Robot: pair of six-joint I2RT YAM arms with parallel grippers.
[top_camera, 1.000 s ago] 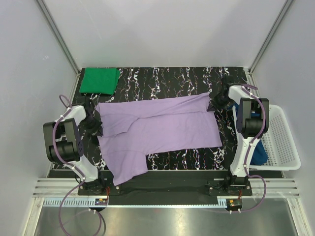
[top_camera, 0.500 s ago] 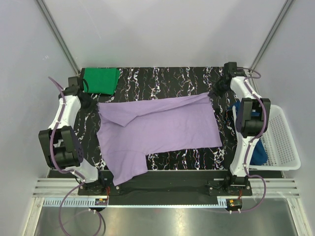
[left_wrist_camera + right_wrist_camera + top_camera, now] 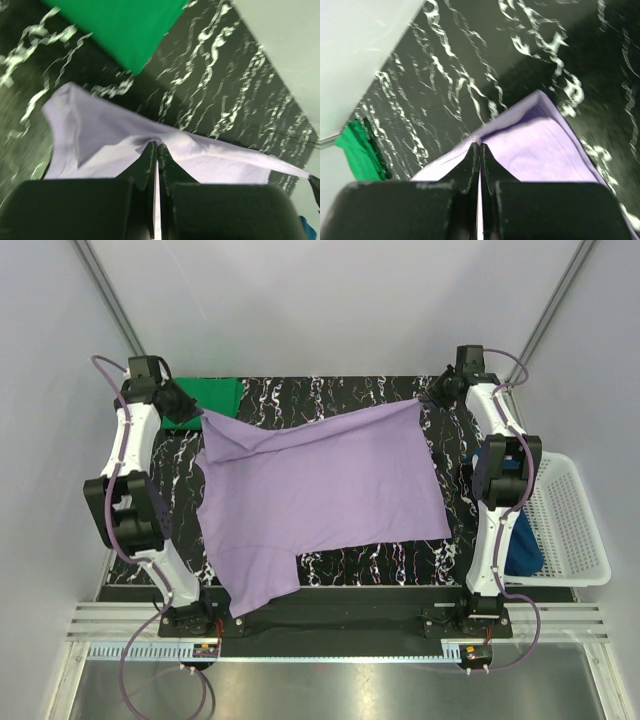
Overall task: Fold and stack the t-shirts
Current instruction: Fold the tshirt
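Observation:
The lavender t-shirt (image 3: 320, 490) lies spread over the black marbled table, its far edge lifted and stretched between both grippers. My left gripper (image 3: 200, 418) is shut on the shirt's far left corner; in the left wrist view the cloth (image 3: 100, 145) bunches at the closed tips of the left gripper (image 3: 156, 145). My right gripper (image 3: 425, 400) is shut on the far right corner, and the right wrist view shows the right gripper (image 3: 479, 145) pinching the purple cloth (image 3: 540, 145). The folded green t-shirt (image 3: 215, 395) rests at the back left. The dark blue t-shirt (image 3: 522, 552) lies in the basket.
A white mesh basket (image 3: 578, 530) stands off the table's right edge. Grey walls and metal posts close in the back and both sides. The green shirt (image 3: 125, 25) lies just beyond the left gripper. A sleeve of the lavender shirt hangs near the table's front edge (image 3: 250, 585).
Both arms have reached toward the back of the table, drawing the lavender shirt's far edge up and away. The fold across the shirt has partly opened out.

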